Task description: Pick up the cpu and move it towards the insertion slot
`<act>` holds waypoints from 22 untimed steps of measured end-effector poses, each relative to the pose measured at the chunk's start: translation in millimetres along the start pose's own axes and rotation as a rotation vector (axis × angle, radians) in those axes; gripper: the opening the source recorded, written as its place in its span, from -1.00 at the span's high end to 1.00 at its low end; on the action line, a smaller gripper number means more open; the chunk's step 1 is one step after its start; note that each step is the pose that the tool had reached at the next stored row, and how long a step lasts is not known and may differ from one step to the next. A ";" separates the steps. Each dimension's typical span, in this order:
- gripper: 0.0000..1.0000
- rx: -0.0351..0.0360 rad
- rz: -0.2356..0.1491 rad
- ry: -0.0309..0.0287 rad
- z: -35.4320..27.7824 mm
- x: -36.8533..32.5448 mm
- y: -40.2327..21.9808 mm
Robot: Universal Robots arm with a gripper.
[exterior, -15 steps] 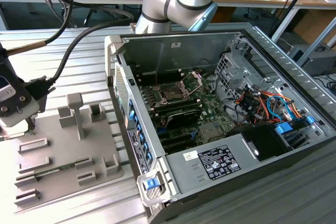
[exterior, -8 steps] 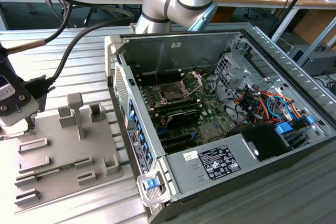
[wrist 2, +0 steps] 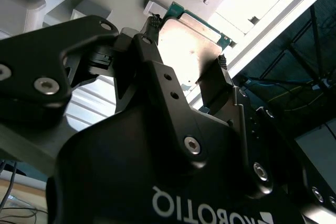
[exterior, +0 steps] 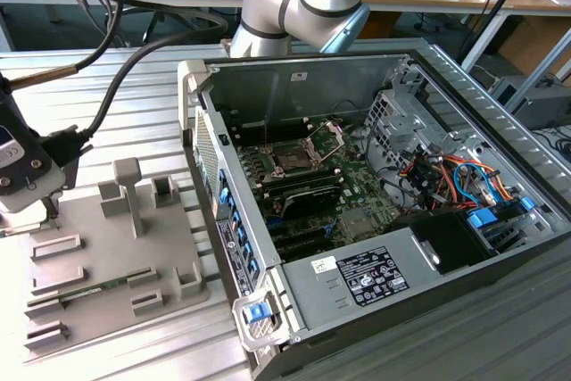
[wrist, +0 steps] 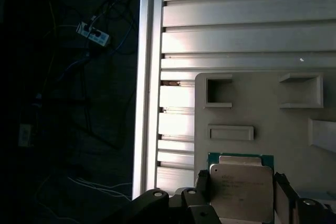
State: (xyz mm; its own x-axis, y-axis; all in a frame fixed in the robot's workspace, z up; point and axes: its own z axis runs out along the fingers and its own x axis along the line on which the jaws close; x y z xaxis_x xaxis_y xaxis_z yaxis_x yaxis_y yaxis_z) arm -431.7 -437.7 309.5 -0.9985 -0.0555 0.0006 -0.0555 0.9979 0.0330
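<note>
Black two-fingered gripper (wrist 2: pixel 188 42), pointing down over the grey plastic tray (wrist: pixel 252 109) at the exterior view's left, is clamping the silvery-white square cpu (wrist: pixel 241 192) by two opposite edges.

Silvery, green-edged cpu (wrist: pixel 241 191); pale grey tray (wrist: pixel 260 106)

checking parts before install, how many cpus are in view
1: the cpu, gripped in the claw at the grey tray. Others could be hidden inside the case.
</note>
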 end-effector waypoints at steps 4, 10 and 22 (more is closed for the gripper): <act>-0.09 0.0000 0.000 0.0000 -0.8 0.0 0.0; -0.09 0.0000 0.000 0.0000 -2.4 0.0 0.1; -0.09 -0.0001 0.000 0.0000 -5.2 0.0 0.2</act>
State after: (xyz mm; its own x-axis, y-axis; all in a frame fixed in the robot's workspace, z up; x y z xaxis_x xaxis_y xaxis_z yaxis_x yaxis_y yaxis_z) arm -431.7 -437.7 314.7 -0.9985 -0.0556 0.0006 -0.0555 0.9979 0.0330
